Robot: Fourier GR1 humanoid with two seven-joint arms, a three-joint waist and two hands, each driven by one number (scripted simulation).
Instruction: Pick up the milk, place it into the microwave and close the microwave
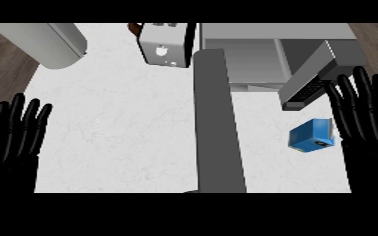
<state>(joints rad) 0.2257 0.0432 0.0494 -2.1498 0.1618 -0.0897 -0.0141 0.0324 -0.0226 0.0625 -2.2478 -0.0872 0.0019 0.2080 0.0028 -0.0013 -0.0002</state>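
Note:
A blue milk carton (313, 136) lies on the white counter (125, 130) at the right, just below the microwave. The microwave (251, 55) stands at the back right with its cavity showing and its grey door (314, 77) swung open toward the front from its left side. My right hand (356, 111) stands open, fingers up, right beside the carton on its right and apart from it. My left hand (21, 130) rests open with fingers up at the left edge, far from the carton.
A silver toaster (164, 44) stands at the back centre. A large grey cylinder (59, 42) lies at the back left. The open microwave door, seen as a long dark grey bar (215, 125), runs down the middle of the counter, between the left side and the carton.

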